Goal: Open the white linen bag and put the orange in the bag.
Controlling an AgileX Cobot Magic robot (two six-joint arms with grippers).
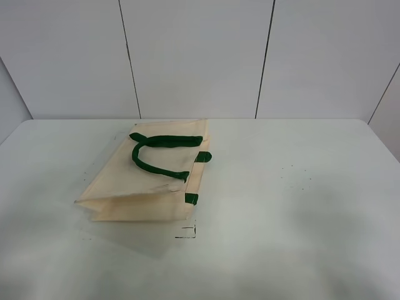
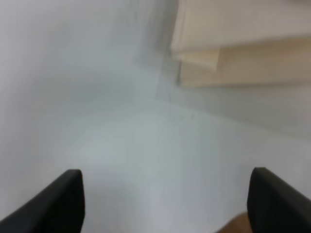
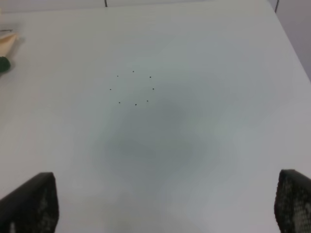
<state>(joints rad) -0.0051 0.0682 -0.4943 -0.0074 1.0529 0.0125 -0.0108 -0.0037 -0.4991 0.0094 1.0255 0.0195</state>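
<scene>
The white linen bag (image 1: 134, 184) lies flat on the table, left of centre, with its dark green handles (image 1: 164, 141) resting on top. No orange shows in the exterior high view. My left gripper (image 2: 165, 174) is open and empty over bare table, with a bag corner (image 2: 243, 48) ahead of it. A small orange-brown patch (image 2: 234, 227) sits at the picture's edge beside one finger; I cannot tell what it is. My right gripper (image 3: 167, 175) is open and empty over bare table, with the bag's edge (image 3: 8, 41) and a green tab (image 3: 4, 64) far off. Neither arm shows in the exterior high view.
The white table (image 1: 300, 206) ends at a grey panelled wall (image 1: 200, 56) behind. A small black mark (image 1: 185, 232) lies just in front of the bag. A ring of tiny dark dots (image 3: 133, 90) marks the table ahead of the right gripper.
</scene>
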